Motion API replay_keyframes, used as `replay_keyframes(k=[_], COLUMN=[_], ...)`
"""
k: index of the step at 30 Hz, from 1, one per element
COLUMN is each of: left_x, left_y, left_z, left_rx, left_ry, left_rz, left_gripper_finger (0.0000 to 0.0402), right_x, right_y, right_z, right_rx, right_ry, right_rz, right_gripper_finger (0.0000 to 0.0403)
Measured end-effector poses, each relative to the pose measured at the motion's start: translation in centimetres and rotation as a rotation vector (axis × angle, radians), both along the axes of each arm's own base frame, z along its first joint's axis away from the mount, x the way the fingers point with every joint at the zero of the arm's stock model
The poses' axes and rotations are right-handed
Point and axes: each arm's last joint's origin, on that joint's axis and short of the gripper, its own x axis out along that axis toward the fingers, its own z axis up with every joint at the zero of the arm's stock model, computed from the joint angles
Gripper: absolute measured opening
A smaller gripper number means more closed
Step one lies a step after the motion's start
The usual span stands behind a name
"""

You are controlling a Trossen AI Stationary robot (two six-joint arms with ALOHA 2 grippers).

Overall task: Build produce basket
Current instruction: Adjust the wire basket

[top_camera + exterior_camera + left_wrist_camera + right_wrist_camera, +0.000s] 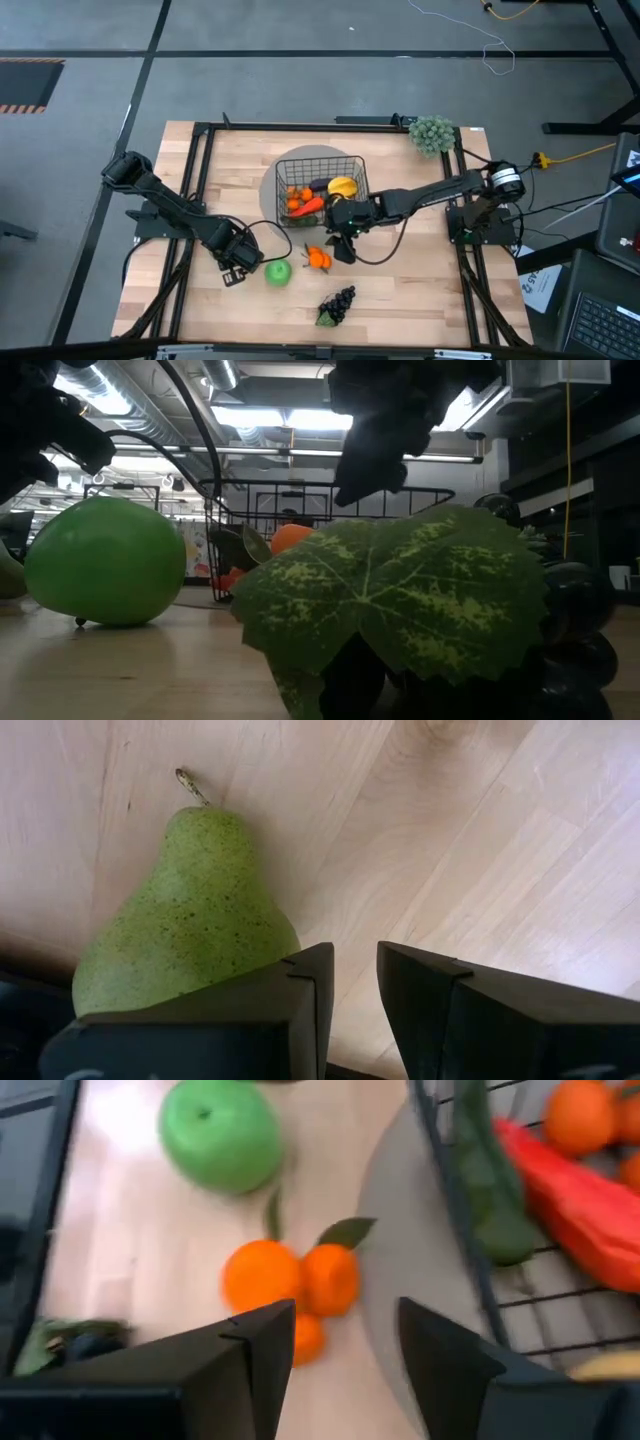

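Note:
The black wire basket stands on a grey disc and holds oranges, a red-orange carrot, a yellow fruit and a dark cucumber. A cluster of oranges with leaves lies on the table in front of it. My right gripper hovers open over the cluster, touching nothing. A green pear lies on its side, and my left gripper stands narrowly open right beside it. Dark grapes with a leaf lie near the front edge. My left gripper holds nothing between its fingers. One finger stands right against the pear's broad end. Whether its outer side touches the pear I cannot tell. The pear lies on the table with its stem pointing away from the gripper.
A pale grey-green bushy cluster sits at the table's far right corner. Black frame rails run along the table's sides. Bare wood lies around the grapes, and their leaf fills the front of the low view.

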Motion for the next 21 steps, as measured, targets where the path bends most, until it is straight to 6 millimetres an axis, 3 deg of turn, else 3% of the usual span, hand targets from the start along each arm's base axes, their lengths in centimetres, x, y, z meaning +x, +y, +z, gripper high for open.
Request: replay_keyframes(k=[9, 21], left_x=[0.0, 0.0], left_y=[0.0, -0.4], left_z=[0.0, 0.1], left_rx=[0.0, -0.113], left_ry=[-0.001, 0.046], left_rz=[0.0, 0.021], left_gripper_finger=[0.0069, 0.0069], right_x=[0.3, 1.9], right_y=[-0.7, 0.1], right_z=[0.2, 1.3], right_rx=[-0.088, -0.081], right_ry=[-0.046, -0.264], right_rz=[-0.063, 0.03], right_gripper_finger=[0.0174, 0.0174])
